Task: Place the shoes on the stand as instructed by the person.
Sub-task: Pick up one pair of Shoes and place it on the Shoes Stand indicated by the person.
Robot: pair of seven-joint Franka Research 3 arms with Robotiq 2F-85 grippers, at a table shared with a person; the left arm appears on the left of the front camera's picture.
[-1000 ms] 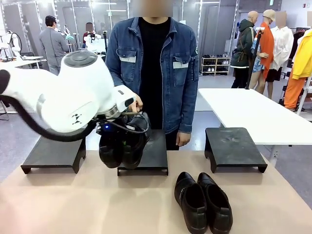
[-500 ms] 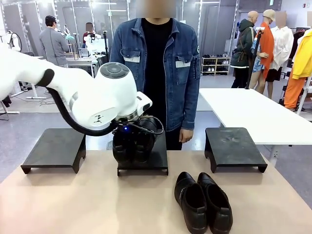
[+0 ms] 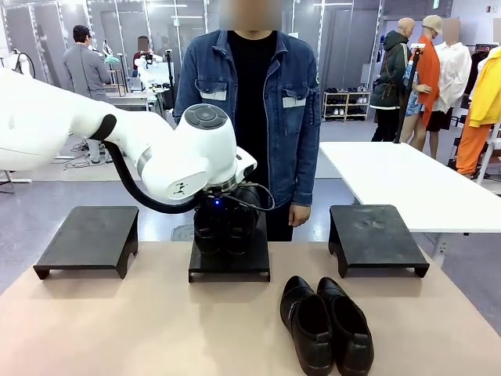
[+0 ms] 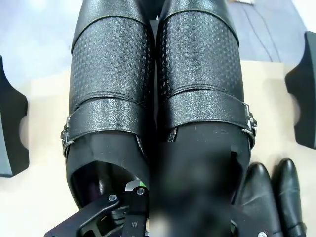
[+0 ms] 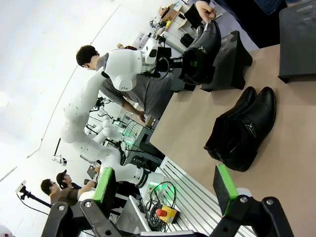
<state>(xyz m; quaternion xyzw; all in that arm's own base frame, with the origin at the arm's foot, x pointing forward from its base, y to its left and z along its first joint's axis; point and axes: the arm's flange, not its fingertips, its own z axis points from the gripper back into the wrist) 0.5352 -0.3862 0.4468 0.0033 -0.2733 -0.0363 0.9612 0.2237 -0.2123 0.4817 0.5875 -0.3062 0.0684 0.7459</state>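
Note:
My left gripper (image 4: pixel 150 200) is shut on a pair of glossy black shoes (image 4: pixel 158 84) with buckle straps, clamping their inner edges together. In the front view this held pair (image 3: pixel 225 229) is held with its toes pointing away from me, right over the middle stand (image 3: pixel 254 262); whether it touches the stand I cannot tell. The person (image 3: pixel 250 102) in a denim jacket stands right behind that stand. In the right wrist view a hand (image 5: pixel 205 9) is at the top of the held pair (image 5: pixel 202 52). A second pair of black shoes (image 3: pixel 325 325) lies on the table at front right. My right gripper (image 5: pixel 165 185) is open and holds nothing.
A black stand (image 3: pixel 86 239) sits at the left and another (image 3: pixel 376 235) at the right of the tan table (image 3: pixel 141 329). A white table (image 3: pixel 415 180) stands behind at the right. Other people stand far behind.
My left arm has carried the held pair to the right and away from me, from in front of the middle stand to right over it. The pair on the table has not moved.

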